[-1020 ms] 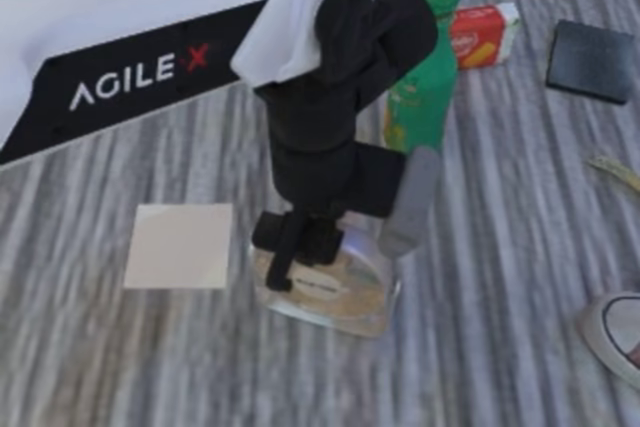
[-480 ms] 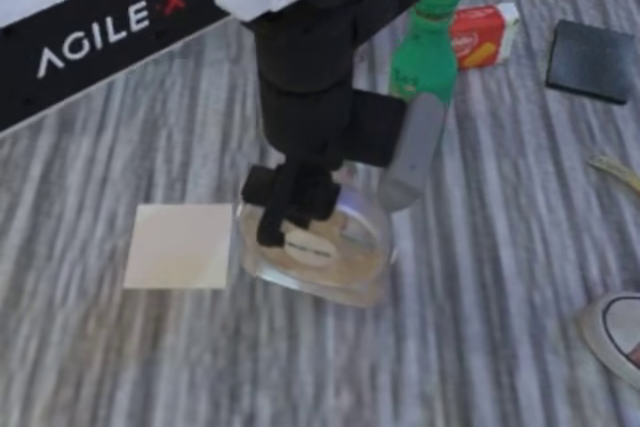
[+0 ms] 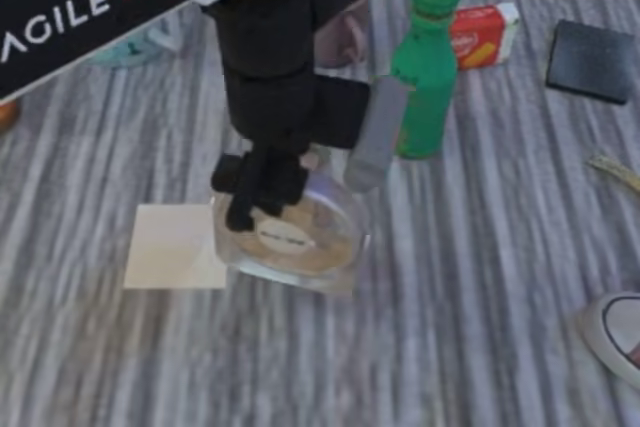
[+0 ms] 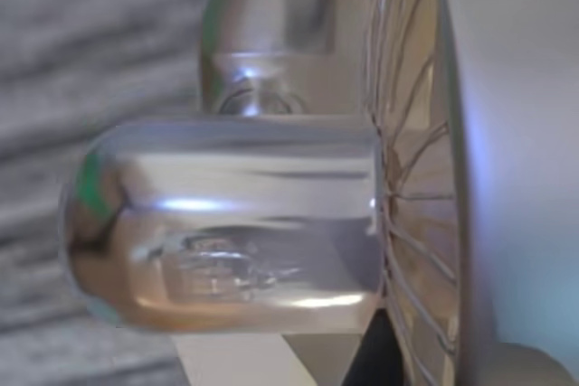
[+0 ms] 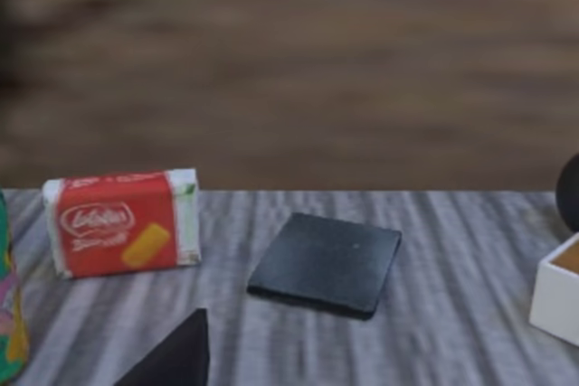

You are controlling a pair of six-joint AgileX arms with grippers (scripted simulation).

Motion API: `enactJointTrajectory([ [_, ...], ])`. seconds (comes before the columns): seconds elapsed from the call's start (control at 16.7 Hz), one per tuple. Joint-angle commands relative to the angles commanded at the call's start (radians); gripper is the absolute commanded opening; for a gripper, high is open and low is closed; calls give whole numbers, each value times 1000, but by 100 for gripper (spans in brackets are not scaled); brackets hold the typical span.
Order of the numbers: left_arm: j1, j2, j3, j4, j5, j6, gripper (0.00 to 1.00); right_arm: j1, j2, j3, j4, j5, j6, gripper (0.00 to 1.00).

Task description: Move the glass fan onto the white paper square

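Observation:
The glass fan is a clear round disc, tan inside, with a small dark label. My left gripper reaches down from above and is shut on the fan's back left rim. The fan's left edge overlaps the right edge of the white paper square. In the left wrist view the fan fills the picture with its glassy knob and wire grille, and a strip of the white paper square shows under it. My right arm is outside the top view; its wrist camera looks along the table's far right.
A green bottle stands just right of my left arm. Behind the bottle lie a red snack pack and a dark square pad. A shoe pokes in at the right edge. A white box shows in the right wrist view.
My left gripper has carried the fan leftward and slightly toward the back. The fan's edge now reaches over the paper's right side. The green bottle has come out from behind the arm.

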Motion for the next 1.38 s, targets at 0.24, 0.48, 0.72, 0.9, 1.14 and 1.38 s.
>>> enactJointTrajectory([
  [0.24, 212, -68, -94, 31, 33, 66, 0, 0, 0, 0, 0, 0, 0, 100],
  [0.48, 376, -128, -179, 58, 66, 125, 0, 0, 0, 0, 0, 0, 0, 100],
  [0.72, 396, -138, -192, 63, 71, 134, 0, 0, 0, 0, 0, 0, 0, 100],
  [0.9, 393, -135, -204, 79, 66, 132, 0, 0, 0, 0, 0, 0, 0, 100],
  [1.14, 392, -123, -291, 179, 69, 131, 0, 0, 0, 0, 0, 0, 0, 100],
  [1.38, 393, -121, -307, 196, 71, 131, 0, 0, 0, 0, 0, 0, 0, 100],
])
